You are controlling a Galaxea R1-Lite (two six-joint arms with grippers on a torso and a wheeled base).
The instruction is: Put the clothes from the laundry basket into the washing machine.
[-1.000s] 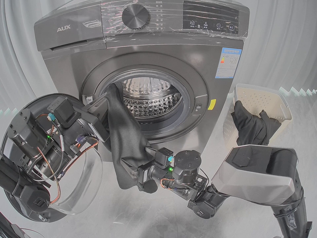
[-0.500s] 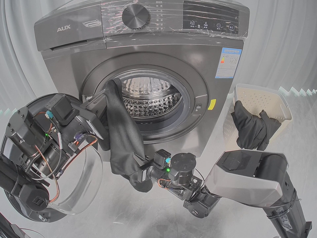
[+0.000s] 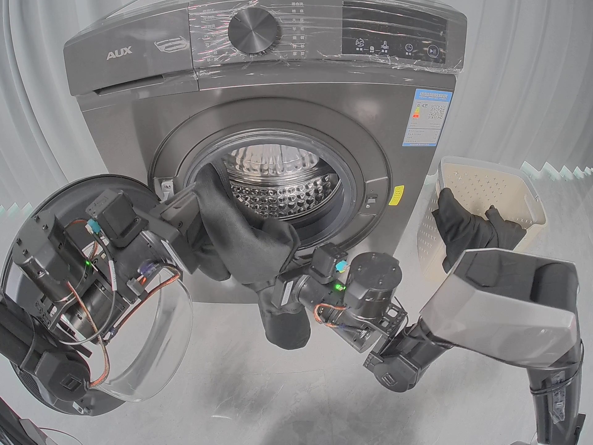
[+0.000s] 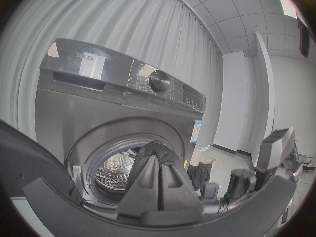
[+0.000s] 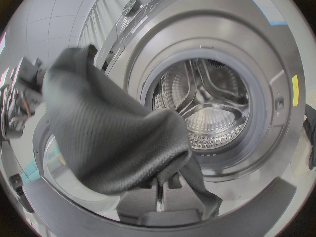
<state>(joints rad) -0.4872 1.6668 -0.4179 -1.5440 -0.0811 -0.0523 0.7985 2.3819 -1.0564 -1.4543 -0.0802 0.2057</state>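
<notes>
Two grippers are sharing one dark garment (image 3: 244, 242) in front of the washing machine (image 3: 272, 94), whose door (image 3: 145, 353) is hanging open on the robot's left. The left gripper (image 3: 188, 208) is pinching the garment's upper end at the left edge of the opening, its fingers (image 4: 144, 181) pressing together with fabric looping over their tips. The right gripper (image 3: 281, 285) is sitting lower, just below the opening's rim, its jaws closed on a bunched fold while a loose tail is dangling beneath. Holding the cloth at two places is probably keeping it gathered into a short span, so it can be fed over the lip into the drum (image 3: 278, 186) without trailing on the floor. It is stretching across the lower left of the mouth and does not appear to be resting inside the drum yet. Off to the right, the laundry basket (image 3: 494, 186) is holding a second dark piece (image 3: 472, 236) draped over its front edge, so the job is looking half finished at best. Fabric is covering both sets of fingertips in the head view, the right arm's casing is cutting off the basket's lower part, and whether more clothes are lying deeper inside is impossible to tell.
</notes>
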